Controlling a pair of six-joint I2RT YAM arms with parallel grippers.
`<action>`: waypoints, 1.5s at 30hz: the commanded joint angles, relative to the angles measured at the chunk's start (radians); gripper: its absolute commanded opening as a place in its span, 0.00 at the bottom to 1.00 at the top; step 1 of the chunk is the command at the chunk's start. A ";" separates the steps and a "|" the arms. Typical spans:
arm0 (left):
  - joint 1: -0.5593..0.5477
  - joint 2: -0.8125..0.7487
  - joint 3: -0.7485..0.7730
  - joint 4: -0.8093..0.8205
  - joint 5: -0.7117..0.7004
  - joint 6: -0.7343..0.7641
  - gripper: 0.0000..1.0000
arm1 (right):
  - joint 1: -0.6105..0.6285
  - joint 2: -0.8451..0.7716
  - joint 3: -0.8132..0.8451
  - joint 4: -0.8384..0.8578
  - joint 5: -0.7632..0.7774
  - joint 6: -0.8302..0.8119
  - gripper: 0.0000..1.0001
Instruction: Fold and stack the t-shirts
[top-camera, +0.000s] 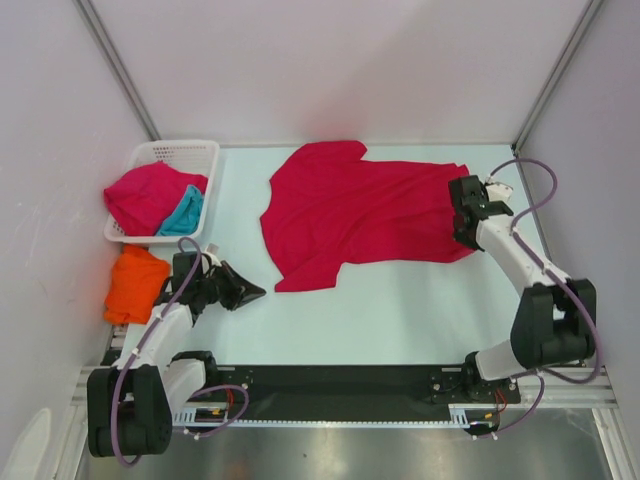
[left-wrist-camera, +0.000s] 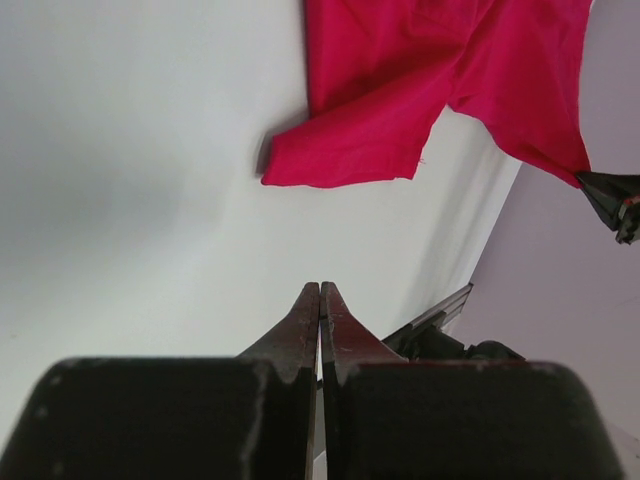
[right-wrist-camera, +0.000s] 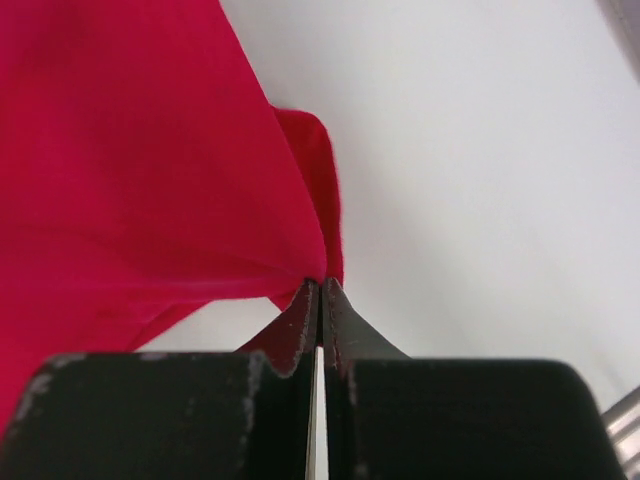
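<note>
Left jaws, lower left of the top view: pressed together with nothing between them, hovering over bare surface (top-camera: 400, 320), tips aimed at the nearest sleeve.

Orange t-shirt (top-camera: 135, 283), left edge of the frame: a compact bundle on the surface, just below the basket.

Crimson t-shirt (top-camera: 350, 215), centre: spread mostly flat, collar end to the upper left, hem to the right. One sleeve (left-wrist-camera: 345, 150) sticks out at lower left with a slight curl at its cuff.

Right jaws, right of centre: clamped on the crimson cloth at the hem edge. The wrist view shows fabric bunching into the tips and a small fold of cloth (right-wrist-camera: 315, 180) flipped up beside them. Can't tell whether the pinch has one layer or both, as it's too close in.

Handling, my read:
- Light, limp knit with no stiffness, so it will drape and drag from any held point.
- Matte cloth, so friction on the surface is likely. A fast pull will probably wrinkle it rather than slide it.
- Not fragile, so a firm pinch is fine.
- Best grips are hem corners and shoulder seams. Mid-panel pinches would just tent the cloth.
- A clean fold probably wants the left jaws on the opposite hem corner or the near sleeve.

Basket (top-camera: 150, 155), upper left: holds a second crimson t-shirt (top-camera: 145, 195) and a teal t-shirt (top-camera: 185, 212), both crumpled and overlapping.
</note>
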 joint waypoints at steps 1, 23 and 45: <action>0.008 0.000 0.039 0.031 0.057 0.026 0.02 | 0.033 -0.112 -0.041 -0.113 0.116 0.076 0.00; 0.005 0.095 0.077 0.017 0.016 0.046 0.88 | 0.065 -0.143 -0.043 -0.175 0.099 0.088 0.00; -0.240 0.476 0.152 0.304 -0.119 -0.114 0.88 | 0.076 -0.276 0.037 -0.234 0.054 0.047 0.00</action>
